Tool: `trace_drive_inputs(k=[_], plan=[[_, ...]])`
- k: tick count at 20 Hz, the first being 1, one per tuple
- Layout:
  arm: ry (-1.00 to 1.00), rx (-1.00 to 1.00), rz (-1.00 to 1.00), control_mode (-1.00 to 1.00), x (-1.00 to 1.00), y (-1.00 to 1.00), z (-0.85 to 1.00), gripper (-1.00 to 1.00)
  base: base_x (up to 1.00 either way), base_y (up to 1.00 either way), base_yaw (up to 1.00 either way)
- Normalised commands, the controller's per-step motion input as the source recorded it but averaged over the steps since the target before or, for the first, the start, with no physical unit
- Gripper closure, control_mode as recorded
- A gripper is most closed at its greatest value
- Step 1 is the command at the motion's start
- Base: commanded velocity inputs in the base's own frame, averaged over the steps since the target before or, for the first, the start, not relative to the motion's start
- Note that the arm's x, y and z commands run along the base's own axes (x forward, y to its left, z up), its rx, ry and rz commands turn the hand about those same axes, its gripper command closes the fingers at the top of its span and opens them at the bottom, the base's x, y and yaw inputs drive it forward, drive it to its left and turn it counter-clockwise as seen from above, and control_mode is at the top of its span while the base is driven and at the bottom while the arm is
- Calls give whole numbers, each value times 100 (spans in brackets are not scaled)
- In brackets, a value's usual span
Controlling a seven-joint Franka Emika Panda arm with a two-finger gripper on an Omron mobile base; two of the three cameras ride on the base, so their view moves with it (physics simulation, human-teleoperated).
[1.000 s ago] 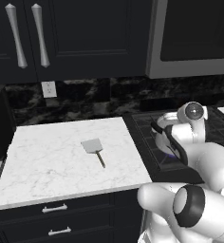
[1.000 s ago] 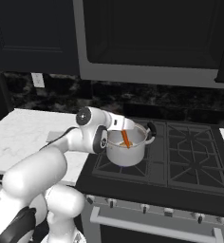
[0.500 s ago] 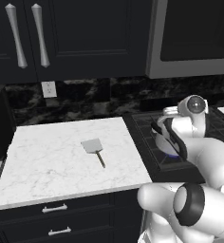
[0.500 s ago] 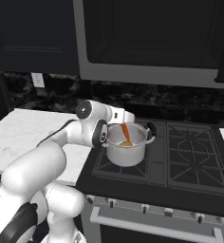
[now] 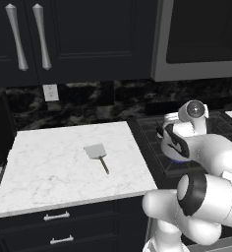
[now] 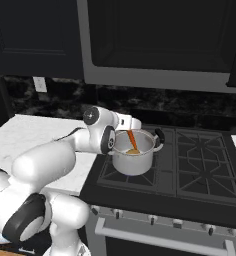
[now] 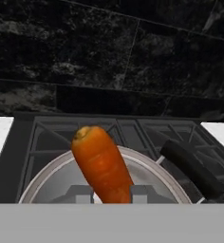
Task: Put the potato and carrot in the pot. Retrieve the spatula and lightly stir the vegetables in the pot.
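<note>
On the black stove [image 6: 190, 165], the gripper [image 7: 111, 193] pinches the carrot [image 7: 102, 163] above the pot [image 6: 134, 157]; the spatula [image 5: 97, 154] lies on the worktop [image 5: 44, 167].

The pictures are rendered, sharp from edge to edge, with no motion blur and no bending of straight lines at the borders. Light is soft and even, falling from above and in front. The white marble table [image 5: 64, 162] is the brightest surface, while the cabinets and the black backsplash [image 7: 109, 61] stay dim, with faint pale veining. The spatula [image 5: 97, 154] casts almost no shadow. The pot [image 6: 134, 159] carries a soft sheen on its steel wall, without hard glare. The carrot [image 7: 102, 166] is evenly lit, saturated, slightly darker along one side.
</note>
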Motion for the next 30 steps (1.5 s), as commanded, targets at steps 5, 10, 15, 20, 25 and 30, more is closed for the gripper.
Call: trace_drive_inputs(k=[5, 10, 15, 20, 25, 30], plan=[[0, -5, 3, -100, 33, 0, -53, 100, 0, 0, 0], [0, -4, 2, -100, 5, 0, -34, 100, 0, 0, 0], [0, -1, 0, -100, 0, 0, -13, -100, 0, 0, 0], [0, 0, 0, -100, -2, -7, 1, -100, 0, 0, 0], [0, 3, 0, -100, -29, -30, 17, -100, 0, 0, 0], [-4, 14, 0, -100, -45, -3, 84, -100, 0, 0, 0]])
